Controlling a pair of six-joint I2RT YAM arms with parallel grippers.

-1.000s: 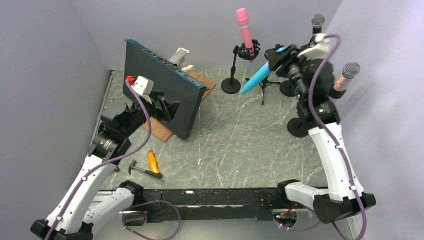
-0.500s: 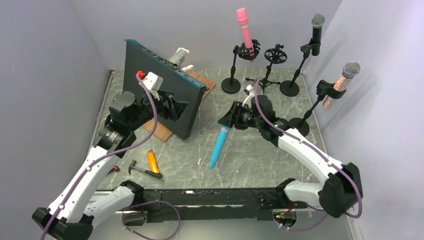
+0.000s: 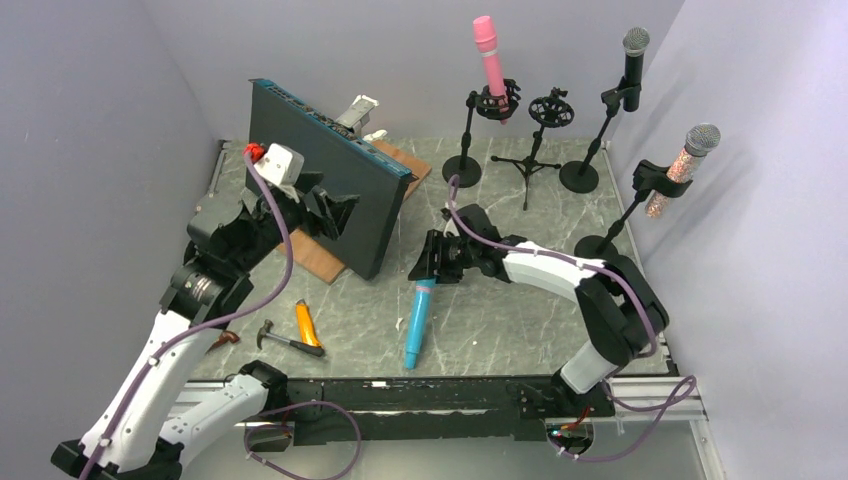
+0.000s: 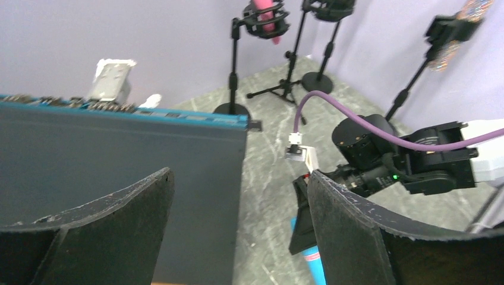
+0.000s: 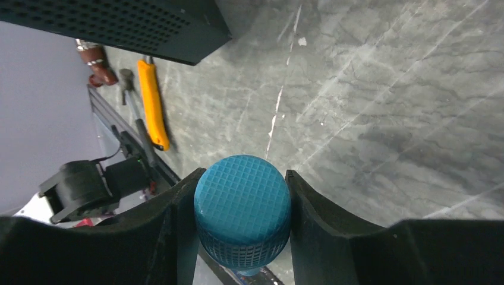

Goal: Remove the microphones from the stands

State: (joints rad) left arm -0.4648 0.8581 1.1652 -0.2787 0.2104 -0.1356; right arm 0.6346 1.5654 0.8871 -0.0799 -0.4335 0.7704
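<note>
Right pincer (image 3: 425, 276) holds microphone (image 3: 414, 325), tail pointing nearward.

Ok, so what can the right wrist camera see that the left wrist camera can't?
Only the right wrist camera shows the orange knife lying on the table, and the round, bumpy head of the blue microphone up close. Only the left wrist camera shows the pink microphone sitting in its stand and the open left gripper. Both show the blue microphone squeezed in the right gripper, the dark box and the grey table.
</note>
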